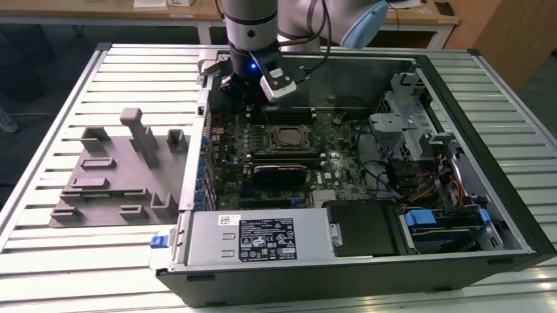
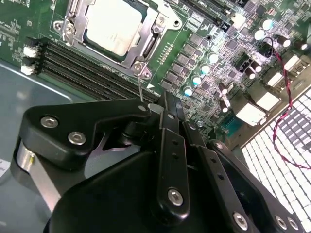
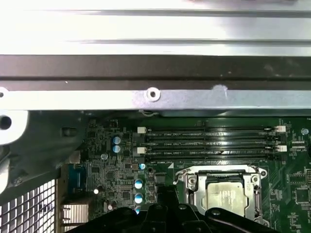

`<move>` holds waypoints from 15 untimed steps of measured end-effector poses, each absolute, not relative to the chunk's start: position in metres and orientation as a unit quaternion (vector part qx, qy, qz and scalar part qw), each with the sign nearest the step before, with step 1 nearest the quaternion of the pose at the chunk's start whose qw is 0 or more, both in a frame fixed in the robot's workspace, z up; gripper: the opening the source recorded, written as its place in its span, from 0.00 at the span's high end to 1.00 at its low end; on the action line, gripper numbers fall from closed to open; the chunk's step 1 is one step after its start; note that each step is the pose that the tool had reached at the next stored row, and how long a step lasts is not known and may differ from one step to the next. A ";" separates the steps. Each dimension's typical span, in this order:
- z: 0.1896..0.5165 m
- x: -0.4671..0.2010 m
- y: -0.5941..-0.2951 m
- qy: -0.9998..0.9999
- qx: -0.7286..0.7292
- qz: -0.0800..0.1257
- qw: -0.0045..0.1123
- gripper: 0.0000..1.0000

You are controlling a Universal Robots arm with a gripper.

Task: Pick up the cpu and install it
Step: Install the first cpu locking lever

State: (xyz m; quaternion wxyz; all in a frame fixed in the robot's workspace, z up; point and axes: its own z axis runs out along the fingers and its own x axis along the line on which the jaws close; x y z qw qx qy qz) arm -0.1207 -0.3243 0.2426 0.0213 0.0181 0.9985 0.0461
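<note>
Second wrist view: the small square cpu with a pale silver metal top [image 2: 114, 24] lies inside the metal socket frame [image 2: 154, 39] mid-way across the green motherboard [image 2: 29, 19], partly cut off. The black gripper [image 2: 163, 111] hovers near the memory-slot edge; it is shut, holding nothing.

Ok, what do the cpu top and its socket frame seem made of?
The cpu: pale brushed-silver top, probably metal, with a soft sheen. The socket frame: bright bare metal, likely steel, glinting along its edges.
</note>
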 end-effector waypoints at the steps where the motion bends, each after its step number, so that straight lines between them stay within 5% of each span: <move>1: 0.244 -0.121 -0.324 0.999 0.018 0.046 0.021 0.89; 15: 0.246 -0.127 -0.325 0.996 0.019 0.081 0.022 0.89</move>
